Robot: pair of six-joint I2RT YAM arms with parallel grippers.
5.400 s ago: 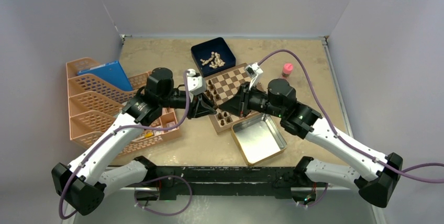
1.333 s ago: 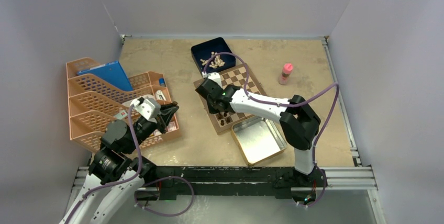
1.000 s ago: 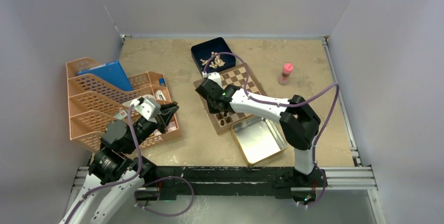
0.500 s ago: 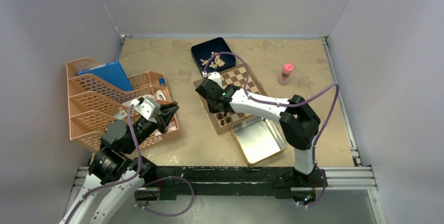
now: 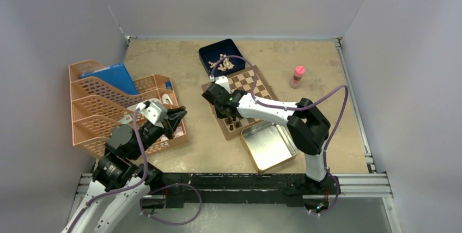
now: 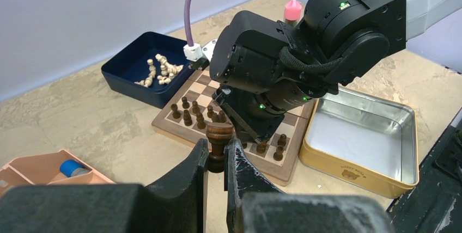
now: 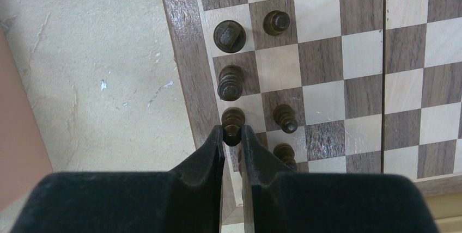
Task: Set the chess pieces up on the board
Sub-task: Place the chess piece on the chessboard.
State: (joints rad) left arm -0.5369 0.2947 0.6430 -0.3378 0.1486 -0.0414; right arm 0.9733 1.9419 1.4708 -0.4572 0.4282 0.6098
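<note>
The fingers of the left gripper (image 6: 218, 154) are clamped on a dark chessman (image 6: 219, 134), which is held in the air left of the board (image 7: 321, 61). The fingers of the right gripper (image 7: 232, 135) are clamped on a dark piece (image 7: 233, 120) at the board's left edge. Further dark pieces (image 7: 230, 82) are ranked in two files along that edge.

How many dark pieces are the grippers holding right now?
2. One dark chessman is clamped in the left gripper, away from the board; the other dark chessman sits in the right gripper, on an edge square.
</note>
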